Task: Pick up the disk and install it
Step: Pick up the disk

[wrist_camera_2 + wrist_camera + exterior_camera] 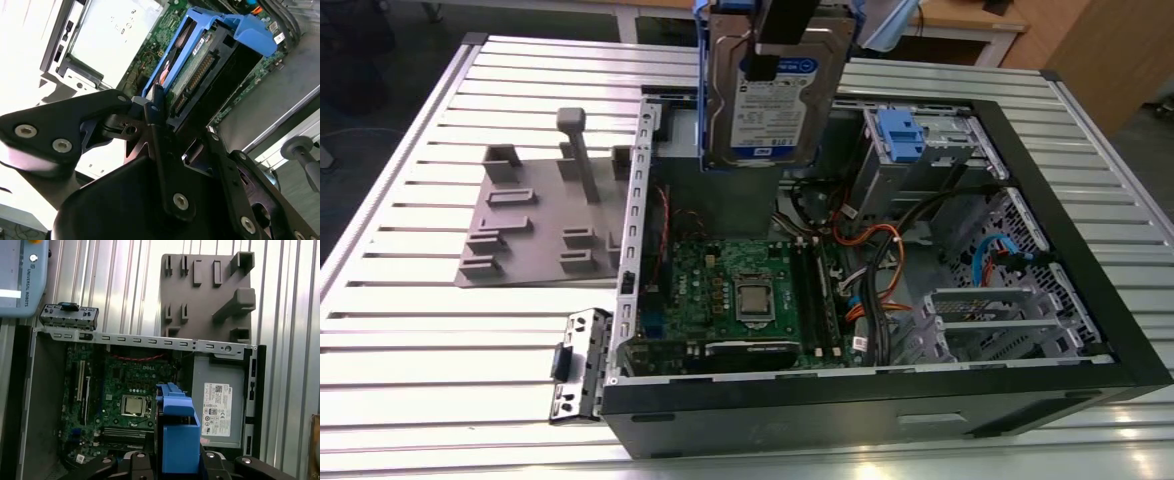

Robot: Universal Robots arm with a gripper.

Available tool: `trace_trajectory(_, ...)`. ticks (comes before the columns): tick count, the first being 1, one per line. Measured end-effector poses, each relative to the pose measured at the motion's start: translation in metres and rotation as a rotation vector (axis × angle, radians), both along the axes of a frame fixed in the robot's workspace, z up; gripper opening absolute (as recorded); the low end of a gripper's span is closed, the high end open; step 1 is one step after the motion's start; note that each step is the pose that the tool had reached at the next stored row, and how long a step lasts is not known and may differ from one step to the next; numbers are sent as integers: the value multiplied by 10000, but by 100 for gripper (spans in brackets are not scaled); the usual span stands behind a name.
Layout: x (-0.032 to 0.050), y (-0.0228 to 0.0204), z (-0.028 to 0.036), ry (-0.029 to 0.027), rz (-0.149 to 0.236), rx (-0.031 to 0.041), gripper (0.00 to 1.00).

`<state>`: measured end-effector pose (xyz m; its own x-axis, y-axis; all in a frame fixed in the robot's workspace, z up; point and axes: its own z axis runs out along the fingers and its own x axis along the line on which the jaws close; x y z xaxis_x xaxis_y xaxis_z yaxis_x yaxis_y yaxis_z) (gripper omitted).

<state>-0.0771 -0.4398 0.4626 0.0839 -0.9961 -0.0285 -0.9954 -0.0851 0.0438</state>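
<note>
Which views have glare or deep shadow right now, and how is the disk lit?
Second wrist view: power supply washed out white, gripper nearly black, disk moderately lit. Exterior view: bright spots on the table, disk evenly lit. First wrist view: bright streaks on the table slats.

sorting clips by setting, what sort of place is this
Probably a robotics lab workbench set up for PC assembly: an open computer case lies on a slotted metal table, a grey fixture plate beside it, and the hand holds the disk above the case.
</note>
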Motion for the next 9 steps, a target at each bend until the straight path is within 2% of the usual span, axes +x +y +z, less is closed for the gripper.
trace_trajectory(6,86,-29,-7,2,0,-1,36)
trace_trajectory(9,101,-93,-9,2,1,0,36)
